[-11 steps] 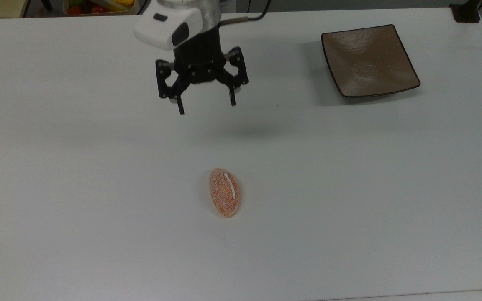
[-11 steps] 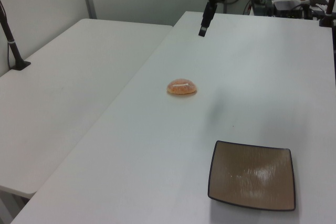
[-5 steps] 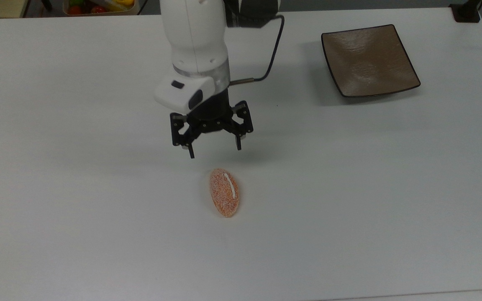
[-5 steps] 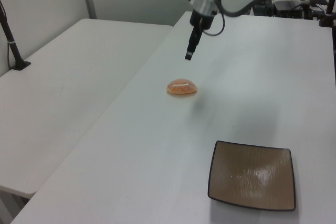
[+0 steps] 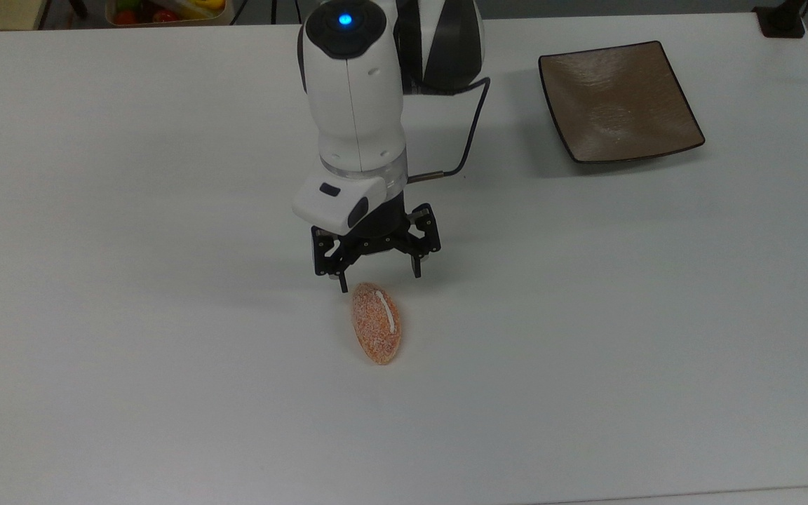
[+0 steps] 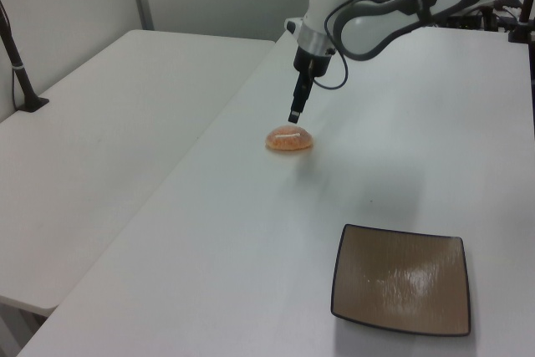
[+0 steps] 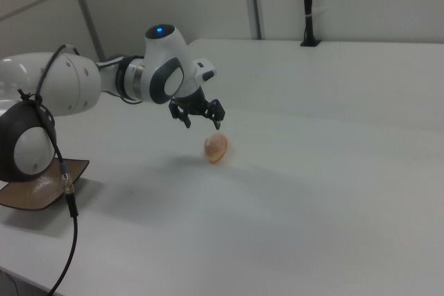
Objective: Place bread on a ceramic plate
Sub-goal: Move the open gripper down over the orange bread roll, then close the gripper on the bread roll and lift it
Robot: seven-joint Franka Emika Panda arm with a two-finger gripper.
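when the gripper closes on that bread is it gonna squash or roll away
The bread looks like a soft bun, so it may well dent under a firm squeeze. Its base sits flat on the table in the left view, so rolling seems unlikely. Its speckled surface looks rough, probably not slippery for the open gripper.

Bare table [image 5: 165, 210] all around bread [image 5: 376, 322], ceramic plate [image 5: 618, 102] well apart.

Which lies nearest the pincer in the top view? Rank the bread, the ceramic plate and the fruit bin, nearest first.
1. bread: just below the open pincer.
2. ceramic plate: the top view's upper right.
3. fruit bin: past the table's far edge, the top view's upper left.
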